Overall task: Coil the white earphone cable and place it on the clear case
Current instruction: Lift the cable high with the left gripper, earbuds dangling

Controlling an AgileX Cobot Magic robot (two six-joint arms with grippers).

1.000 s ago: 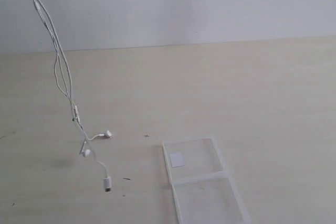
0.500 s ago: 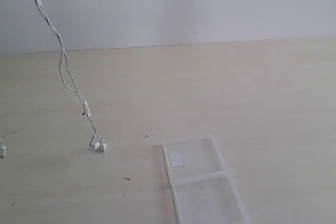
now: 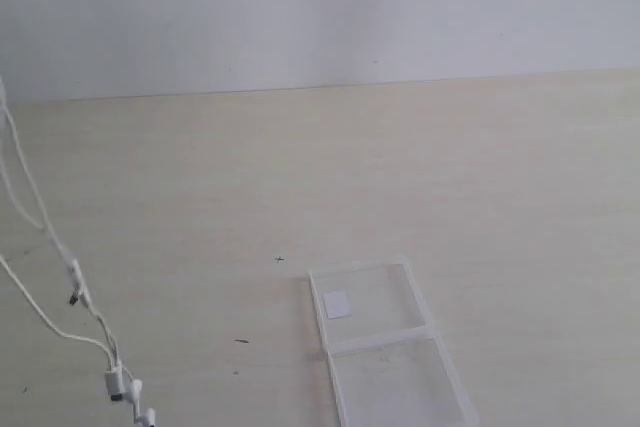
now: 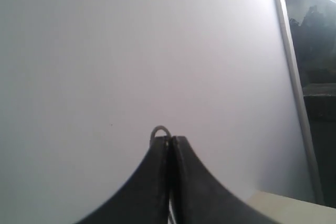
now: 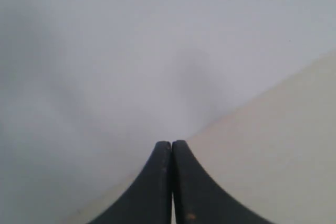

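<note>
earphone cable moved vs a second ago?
Yes. The white earphone cable has swung left and lower in the exterior view, its dangling end now further from the clear case, which stayed put.

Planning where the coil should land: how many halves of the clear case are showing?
2: the sticker-bearing half higher in the exterior view, the plain half joined below it, cut off by the frame's bottom edge.

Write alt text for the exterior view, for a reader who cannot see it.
A white earphone cable hangs down the left edge, its plug and earbuds low over a pale wooden table. A clear case lies open and flat at lower centre, a white sticker on its far half.
</note>
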